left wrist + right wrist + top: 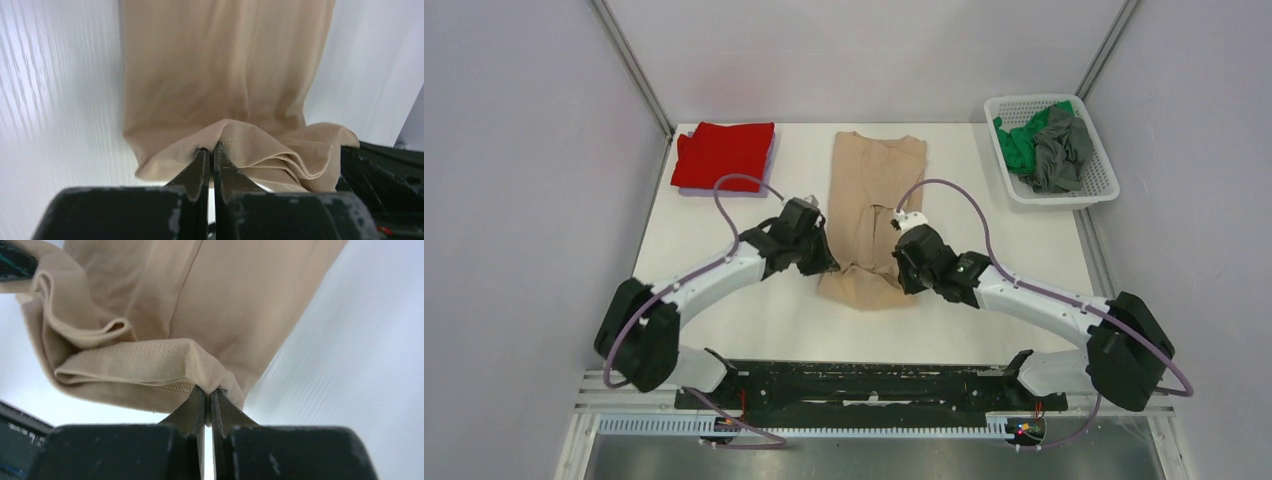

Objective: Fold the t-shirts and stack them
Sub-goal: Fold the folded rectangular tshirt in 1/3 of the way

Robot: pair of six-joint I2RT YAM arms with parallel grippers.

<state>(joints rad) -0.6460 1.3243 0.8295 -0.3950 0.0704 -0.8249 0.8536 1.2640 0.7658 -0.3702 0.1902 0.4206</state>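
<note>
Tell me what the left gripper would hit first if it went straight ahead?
The beige t-shirt: the left gripper is shut on its bunched hem, and more of the shirt lies flat straight ahead on the table, as far as depth shows.

Site type: robotics lab test cell. Evidence: white table (pixel 754 330) boxed in on three sides by plain pale panel walls (pixel 524 180) w/ bare alu. frame posts (pixel 632 66) at the far corners. Left arm (pixel 714 275) & right arm (pixel 1034 300) stand at a black mounting rail (pixel 864 385) on the near edge, w/ purple cables (pixel 939 181) looped loose along both. Goods on the table read as test samples: red t-shirt (pixel 722 153), beige t-shirt (pixel 879 180), and a white plastic mesh basket (pixel 1094 190) holding a green t-shirt (pixel 1016 145) & grey t-shirt (pixel 1064 150).
</note>
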